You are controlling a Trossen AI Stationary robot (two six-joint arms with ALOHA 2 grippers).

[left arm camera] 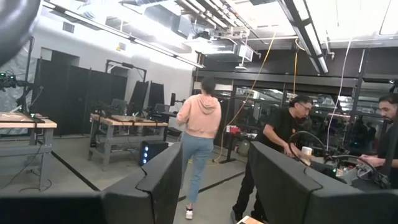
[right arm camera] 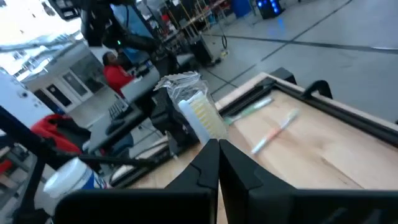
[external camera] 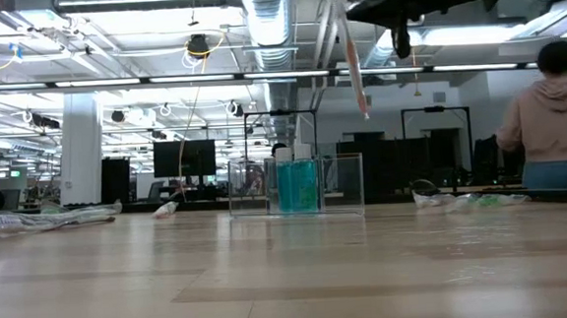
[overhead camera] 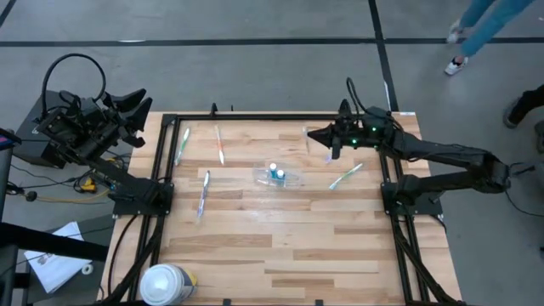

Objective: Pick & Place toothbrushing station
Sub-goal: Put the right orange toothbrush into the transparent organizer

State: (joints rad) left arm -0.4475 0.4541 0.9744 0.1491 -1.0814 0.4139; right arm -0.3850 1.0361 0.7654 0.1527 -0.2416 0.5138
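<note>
My right gripper (overhead camera: 327, 140) is over the table's far right part, shut on a slim whitish translucent toothbrush (external camera: 353, 61). The clear cup (overhead camera: 279, 176) lies at the table's middle with two white-topped blue tubes in it, and it also shows in the low view (external camera: 295, 185). A green toothbrush (overhead camera: 181, 144), a pink one (overhead camera: 219, 144), a blue one (overhead camera: 202, 194) and another green one (overhead camera: 346, 177) lie flat on the wood. My left gripper (left arm camera: 214, 186) is open and empty, raised beyond the table's far left corner (overhead camera: 127, 106). My right gripper pinches the toothbrush between its two shut fingers (right arm camera: 205, 165). The grip is near the bristle end (right arm camera: 208, 130), which sticks out past the fingertips in a crinkled clear wrapper. The rest of the brush hangs steeply below the gripper, its lower end (external camera: 363, 105) well clear of the table.
A big white canister (overhead camera: 166, 285) stands at the table's near left corner. A black frame (overhead camera: 161, 153) runs round the wooden top. A person in a pink hoodie (external camera: 552, 113) stands beyond the table, and other people show in the room.
</note>
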